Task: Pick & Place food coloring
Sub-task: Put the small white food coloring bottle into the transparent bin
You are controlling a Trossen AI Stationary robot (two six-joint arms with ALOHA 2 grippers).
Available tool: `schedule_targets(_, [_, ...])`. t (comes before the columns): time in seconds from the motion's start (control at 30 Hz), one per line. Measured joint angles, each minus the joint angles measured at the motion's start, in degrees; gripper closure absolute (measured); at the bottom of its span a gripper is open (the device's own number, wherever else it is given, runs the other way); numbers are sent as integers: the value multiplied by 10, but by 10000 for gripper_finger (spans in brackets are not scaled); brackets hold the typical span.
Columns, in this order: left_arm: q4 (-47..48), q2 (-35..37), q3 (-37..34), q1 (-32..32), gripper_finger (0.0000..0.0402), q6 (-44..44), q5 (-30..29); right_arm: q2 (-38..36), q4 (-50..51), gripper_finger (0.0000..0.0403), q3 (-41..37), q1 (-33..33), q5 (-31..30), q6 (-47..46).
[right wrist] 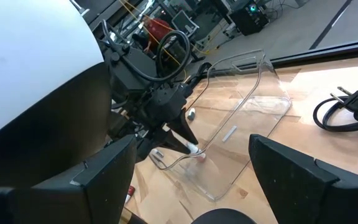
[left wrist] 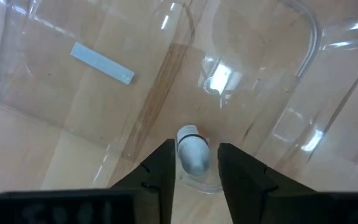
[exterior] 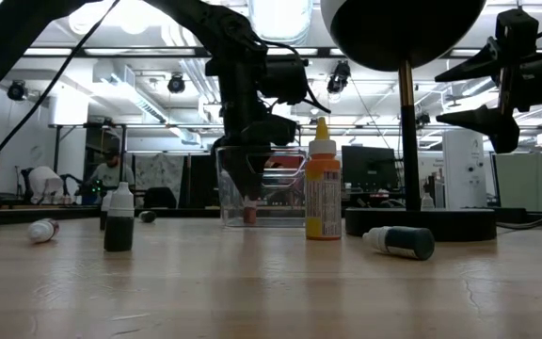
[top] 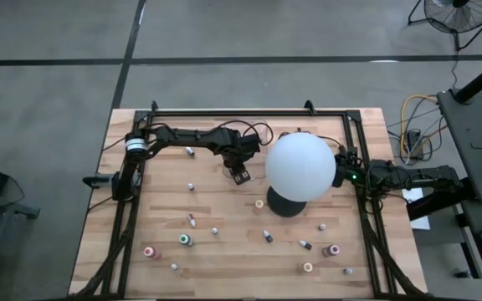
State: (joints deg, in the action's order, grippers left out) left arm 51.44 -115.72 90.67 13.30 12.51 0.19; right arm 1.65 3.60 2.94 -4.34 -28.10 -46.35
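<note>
A small food coloring bottle (left wrist: 192,149), white-capped with a dark ring below the cap, is seen standing between the fingers of the left gripper (left wrist: 194,168) inside the clear plastic tray (left wrist: 104,93). The dark fingers are set narrowly on either side of the bottle; whether it is gripped or merely flanked cannot be told. In the low view a reddish base is shown low in the tray (exterior: 262,188), under the lowered left arm.

The tray is thin, glossy and round-cornered, with a pale label strip (left wrist: 102,63) on one panel. It is placed on the far half of the wooden table (top: 224,251), just beside the big white globe (top: 300,166) on its black base.

The other bottles are scattered across the near half: a tall orange one (exterior: 323,184) standing, a dark one with a white cap (exterior: 119,218) upright, and another dark one (exterior: 399,241) lying on its side. Open planks are left between them.

The right gripper (right wrist: 191,168) is held with its fingers wide apart and holding nothing, just to the right of the globe.
</note>
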Motion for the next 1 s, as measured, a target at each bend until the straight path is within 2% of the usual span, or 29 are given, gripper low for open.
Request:
schedule_targets(0.33, [26, 13, 19, 2, 240, 7, 3, 0, 0, 101, 0, 0, 0, 0])
schedule_targets(0.77, [66, 68, 53, 3, 133, -7, 3, 0, 0, 101, 0, 0, 0, 0])
schedule_targets(1.0, [79, 105, 53, 12, 117, -9, 3, 0, 0, 101, 0, 0, 0, 0])
